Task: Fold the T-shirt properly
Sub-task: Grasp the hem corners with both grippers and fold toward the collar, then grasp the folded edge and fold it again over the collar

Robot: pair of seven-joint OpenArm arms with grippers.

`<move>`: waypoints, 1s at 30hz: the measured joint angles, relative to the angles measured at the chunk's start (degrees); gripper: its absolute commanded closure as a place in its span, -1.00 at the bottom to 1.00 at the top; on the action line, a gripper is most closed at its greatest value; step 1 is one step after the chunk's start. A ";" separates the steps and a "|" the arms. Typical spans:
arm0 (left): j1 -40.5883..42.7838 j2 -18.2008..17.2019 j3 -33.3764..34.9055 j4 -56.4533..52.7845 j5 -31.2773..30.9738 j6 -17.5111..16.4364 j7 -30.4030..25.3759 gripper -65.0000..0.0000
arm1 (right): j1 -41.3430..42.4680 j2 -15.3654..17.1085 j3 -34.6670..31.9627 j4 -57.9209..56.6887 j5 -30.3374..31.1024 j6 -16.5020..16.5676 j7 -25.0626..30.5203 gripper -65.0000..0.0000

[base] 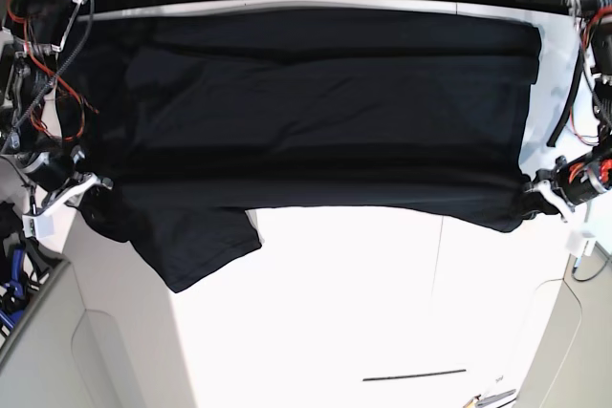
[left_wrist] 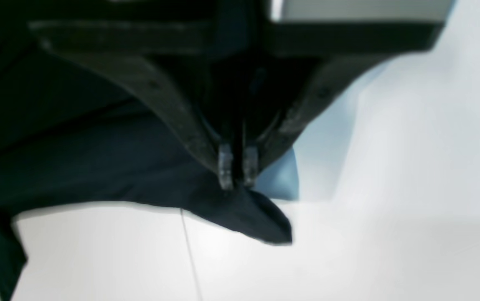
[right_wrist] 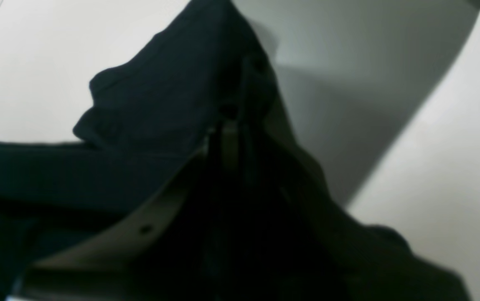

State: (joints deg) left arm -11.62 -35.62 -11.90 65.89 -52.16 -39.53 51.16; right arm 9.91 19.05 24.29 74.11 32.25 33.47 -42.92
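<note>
At the base view's left edge the right tool (base: pixel 96 183) pinches one end of the T-shirt (base: pixel 325 112), which lies spread across the far half of the white tabletop (base: pixel 382 303), while the left tool (base: pixel 537 195) clamps the opposite end (a sleeve hangs loose), probably to keep the edge taut for folding.

Bare white table (base: pixel 335 312) near half, T-shirt (base: pixel 325 112) across far half.

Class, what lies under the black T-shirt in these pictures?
The T-shirt lies spread over a white table, bare in front. The tabletop it covers is hidden. Both edges are pinched by shut fingers.
</note>
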 measured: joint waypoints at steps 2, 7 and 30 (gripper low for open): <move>3.41 -1.40 0.00 4.26 -1.01 -0.02 -0.28 1.00 | -1.95 0.13 0.79 3.30 0.79 0.15 -0.72 1.00; 9.86 -2.16 0.04 9.09 -0.92 -0.24 0.02 1.00 | -6.49 0.13 3.74 6.10 0.87 0.39 -1.86 1.00; 15.56 1.03 0.15 9.31 0.20 -0.17 -0.17 1.00 | -12.63 -1.27 10.93 7.39 5.33 -0.46 -1.51 0.09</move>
State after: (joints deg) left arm 3.95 -34.59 -11.75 75.20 -51.96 -39.70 50.98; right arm -2.72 17.78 35.22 81.49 37.58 33.01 -44.42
